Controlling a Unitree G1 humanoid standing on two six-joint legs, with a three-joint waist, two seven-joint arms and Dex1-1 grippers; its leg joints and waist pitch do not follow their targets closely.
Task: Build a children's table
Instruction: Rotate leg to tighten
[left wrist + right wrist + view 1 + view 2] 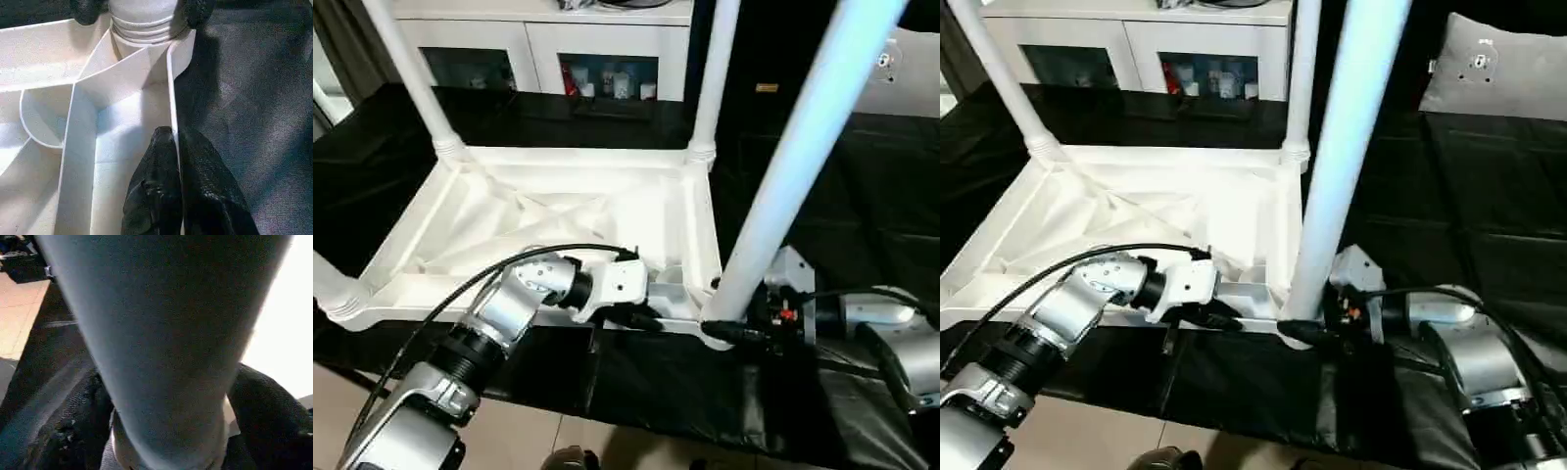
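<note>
The white children's table (558,211) lies upside down on the black worktable, its ribbed underside facing up. Two far legs (715,69) stand in their corner sockets, and a third (328,279) stands at the near left. The near right leg (803,147) rises steeply from its socket. My right gripper (724,333) is shut around this leg's base, with a black finger (264,401) on each side of the tube. My left gripper (175,134) is shut on the thin near rim wall (171,88), just left of that corner.
The black worktable (862,196) extends to the right and behind. Its front edge runs just below my arms, with the floor (529,441) beyond. A white cabinet (538,49) stands at the back, and a grey cushion (1489,69) lies at the far right.
</note>
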